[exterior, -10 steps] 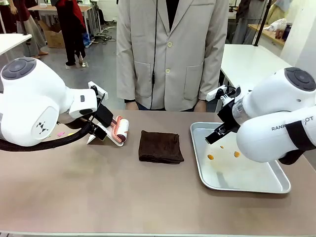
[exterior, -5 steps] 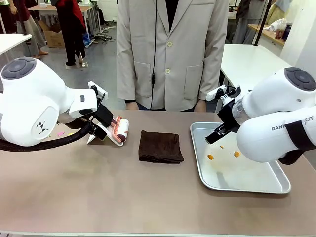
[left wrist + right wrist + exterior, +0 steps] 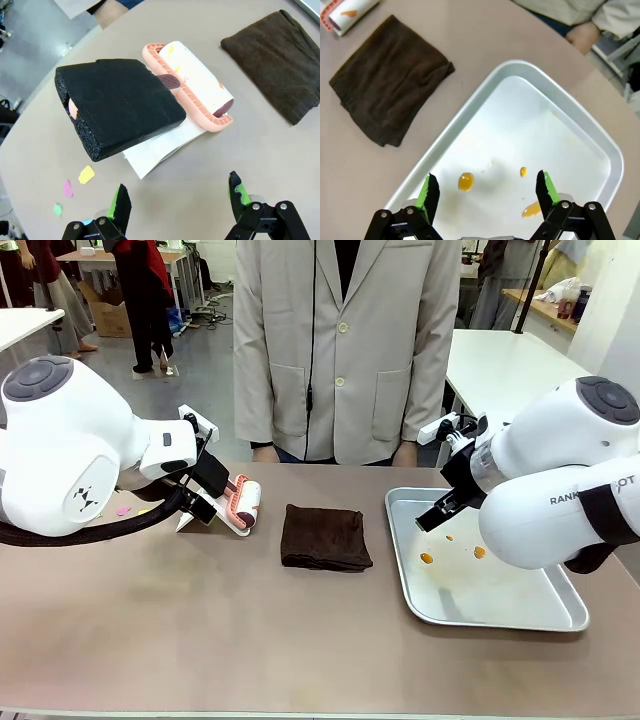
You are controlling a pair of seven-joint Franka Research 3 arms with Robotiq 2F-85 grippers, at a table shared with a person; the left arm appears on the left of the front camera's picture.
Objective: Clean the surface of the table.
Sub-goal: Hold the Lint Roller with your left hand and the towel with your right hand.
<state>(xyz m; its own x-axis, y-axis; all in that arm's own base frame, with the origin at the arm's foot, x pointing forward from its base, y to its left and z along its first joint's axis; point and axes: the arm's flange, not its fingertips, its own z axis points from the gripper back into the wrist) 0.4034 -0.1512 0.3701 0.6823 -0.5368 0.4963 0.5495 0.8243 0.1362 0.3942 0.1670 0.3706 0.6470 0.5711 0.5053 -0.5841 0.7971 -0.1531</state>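
The table [image 3: 200, 620] stretches across between both arms, with a person standing at its far edge. Toward the far edge on the left, the left gripper [image 3: 177, 195] hangs with jaws spread and empty above a lint roller [image 3: 192, 82] and coloured scraps [image 3: 86, 174]. A folded brown cloth [image 3: 323, 537] lies mid-table. Near the right edge, the right gripper [image 3: 486, 190], jaws apart and empty, is over a metal tray [image 3: 510, 595] with orange spots [image 3: 426, 558].

cloth [image 3: 324, 537] between roller [image 3: 245, 503] and tray [image 3: 505, 592] (all on table [image 3: 200, 635])
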